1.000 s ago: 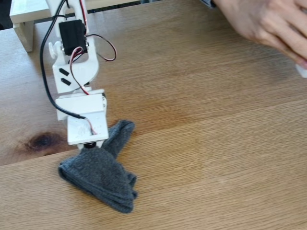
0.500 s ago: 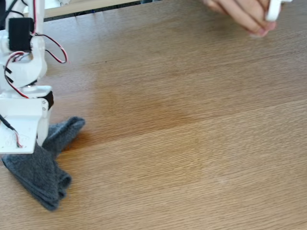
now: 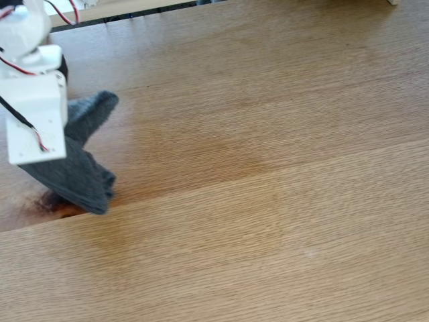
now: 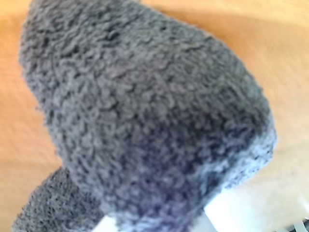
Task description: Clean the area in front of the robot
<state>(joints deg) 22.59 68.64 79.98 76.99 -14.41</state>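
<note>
A light brown wooden worktop [image 3: 268, 174] with fine straight grain and one plank seam running across it takes up most of the fixed view. A dark knot [image 3: 52, 201] stains the wood at the left, just below the one grey fleece cloth [image 3: 80, 161], whose lower folded edge touches it.

One slim white plastic robot arm [image 3: 30, 87] with black servo blocks comes in from the upper left corner of the fixed view. Thin red and white wires [image 3: 17, 67] loop over its white housing, and a black cable [image 3: 17, 114] crosses the flat white plate that sits directly over the cloth's left part. No brand, label or writing can be read on the arm, the cloth or the worktop.

The cloth hangs and bunches from under that white plate, one rounded lobe sticking out to the right of the arm, the thicker folded part reaching down to the wood beside the knot.

In the wrist view the curly grey pile of the cloth [image 4: 145, 116] lies close before the lens, with the wooden worktop [image 4: 285, 63] behind it. A sliver of white plastic shows at the bottom edge below the cloth. The tool itself is covered by the cloth, so I cannot tell how its jaws stand.
</note>
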